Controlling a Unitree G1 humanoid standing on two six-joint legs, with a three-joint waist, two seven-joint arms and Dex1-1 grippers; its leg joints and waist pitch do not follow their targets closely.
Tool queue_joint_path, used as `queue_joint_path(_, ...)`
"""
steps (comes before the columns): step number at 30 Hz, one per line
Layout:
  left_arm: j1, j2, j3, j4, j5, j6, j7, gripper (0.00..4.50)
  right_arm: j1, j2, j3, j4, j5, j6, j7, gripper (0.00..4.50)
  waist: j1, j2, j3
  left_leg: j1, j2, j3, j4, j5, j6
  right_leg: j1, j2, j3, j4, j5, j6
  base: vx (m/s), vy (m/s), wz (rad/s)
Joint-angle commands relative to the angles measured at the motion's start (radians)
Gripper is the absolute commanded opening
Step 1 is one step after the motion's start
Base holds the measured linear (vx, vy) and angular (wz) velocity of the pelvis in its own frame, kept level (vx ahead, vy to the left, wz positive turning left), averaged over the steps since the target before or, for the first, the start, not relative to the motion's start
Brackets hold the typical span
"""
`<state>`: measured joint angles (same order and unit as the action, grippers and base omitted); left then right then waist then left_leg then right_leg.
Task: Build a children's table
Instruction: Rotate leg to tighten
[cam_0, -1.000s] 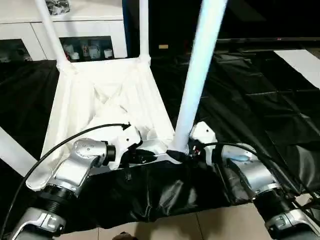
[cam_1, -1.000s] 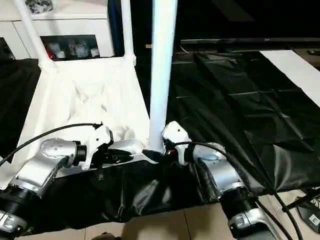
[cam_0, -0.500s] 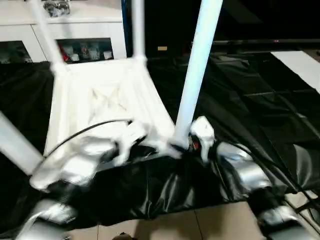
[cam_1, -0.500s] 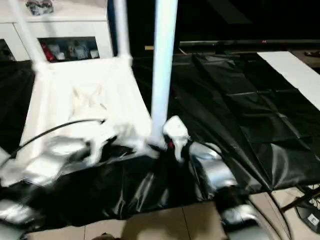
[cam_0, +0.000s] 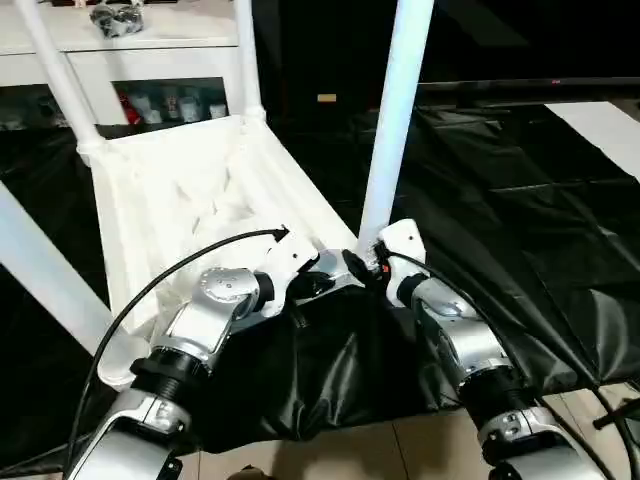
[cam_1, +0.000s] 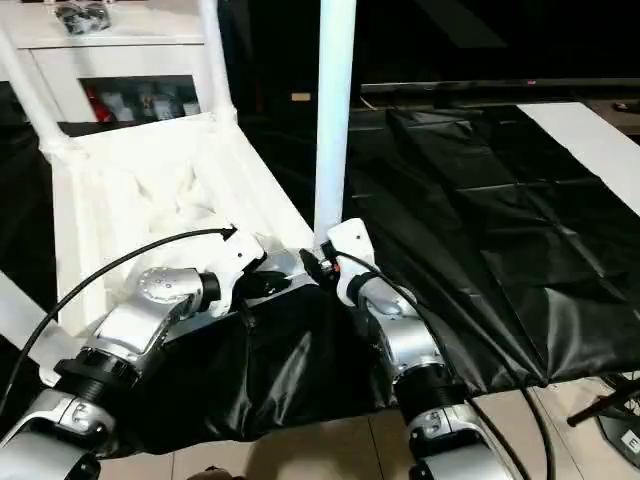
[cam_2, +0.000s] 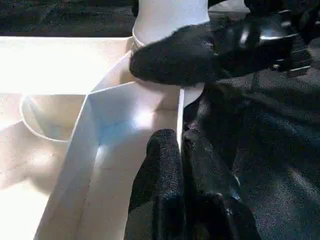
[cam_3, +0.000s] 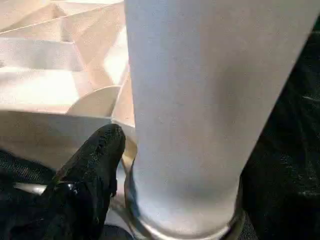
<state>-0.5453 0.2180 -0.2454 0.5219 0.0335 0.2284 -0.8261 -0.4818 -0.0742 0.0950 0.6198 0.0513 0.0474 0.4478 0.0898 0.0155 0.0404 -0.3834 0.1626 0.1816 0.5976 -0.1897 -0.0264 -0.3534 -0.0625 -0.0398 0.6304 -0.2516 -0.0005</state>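
The children's table lies upside down on a black sheet, its ribbed white top (cam_0: 170, 180) facing up. White legs stand in its corner sockets. The near-right leg (cam_0: 395, 120) rises just in front of my arms. At the corner beside that leg, my left gripper (cam_2: 180, 142) is shut on the top's thin near rim (cam_2: 179, 107). My right gripper (cam_0: 368, 265) sits at the base of the near-right leg, open. One black finger (cam_3: 97, 165) stands close beside the leg (cam_3: 195, 110) with a thin gap; the other finger is hidden behind it.
A white glass-door cabinet (cam_0: 150, 60) stands behind the table with small items inside. The black sheet (cam_0: 500, 200) spreads wide to the right, with a white strip (cam_0: 605, 120) at its far edge. Tiled floor (cam_0: 400, 450) shows at the front edge.
The table has shifted and turned a little, while the camera hardly moved. Both grippers stay at the near-right corner, and my left forearm now reaches further along the near rim.
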Motion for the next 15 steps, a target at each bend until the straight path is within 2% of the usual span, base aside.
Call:
queue_joint_path(1,-0.010,-0.032,-0.003,0.026,-0.025,-0.033,0.022,0.00,0.012,0.055,0.138,-0.052,0.013,-0.026,0.155,3.88,0.000,-0.010,-0.049,0.021,0.078,-0.032,-0.083,-0.153,0.028,0.017,-0.102,0.049,-0.076,-0.018,-0.217,0.000,0.000,0.00)
queue_joint_path(3,0.002,-0.011,0.002,0.010,-0.036,-0.036,-0.025,0.00,0.017,0.025,0.135,-0.059,0.015,-0.024,0.197,4.05,0.001,-0.010,-0.052,0.020,0.077,-0.031,-0.080,-0.132,0.036,0.019,-0.101,0.049,-0.073,0.012,-0.219,0.000,0.000,0.00)
queue_joint_path(5,0.016,0.028,0.005,-0.009,-0.054,-0.046,-0.101,0.00,0.024,-0.034,0.141,-0.073,0.020,-0.035,0.283,4.05,0.003,-0.013,-0.054,0.016,0.075,-0.030,-0.074,-0.093,0.063,0.022,-0.101,0.046,-0.067,0.070,-0.226,0.000,0.000,0.00)
queue_joint_path(8,0.039,0.077,-0.002,-0.038,-0.085,-0.061,-0.218,0.00,0.029,-0.107,0.142,-0.094,0.044,-0.044,0.421,4.05,0.002,-0.012,-0.054,0.014,0.078,-0.029,-0.071,-0.081,0.092,0.018,-0.100,0.045,-0.065,0.090,-0.238,0.000,0.000,0.00)
queue_joint_path(12,0.056,0.113,-0.012,-0.058,-0.102,-0.076,-0.294,0.00,0.023,-0.146,0.139,-0.097,0.053,-0.048,0.498,4.05,0.003,-0.012,-0.054,0.015,0.080,-0.026,-0.070,-0.085,0.096,0.017,-0.097,0.043,-0.061,0.089,-0.256,0.000,0.000,0.00)
queue_joint_path(13,0.065,0.128,-0.008,-0.074,-0.124,-0.073,-0.340,0.00,0.021,-0.165,0.138,-0.098,0.057,-0.051,0.543,4.05,0.004,-0.017,-0.054,0.017,0.081,-0.025,-0.070,-0.088,0.098,0.015,-0.095,0.042,-0.061,0.088,-0.261,0.000,0.000,0.00)
queue_joint_path(14,0.067,0.131,-0.008,-0.076,-0.127,-0.072,-0.346,0.00,0.021,-0.168,0.139,-0.098,0.058,-0.051,0.551,3.91,0.007,-0.013,-0.054,0.017,0.082,-0.023,-0.070,-0.088,0.099,0.014,-0.096,0.042,-0.060,0.085,-0.267,0.000,0.000,0.00)
queue_joint_path(15,0.069,0.138,-0.007,-0.082,-0.134,-0.067,-0.363,0.00,0.019,-0.177,0.139,-0.099,0.061,-0.052,0.572,3.91,0.007,-0.013,-0.054,0.017,0.082,-0.023,-0.070,-0.088,0.099,0.014,-0.096,0.042,-0.060,0.085,-0.267,0.000,0.000,0.00)
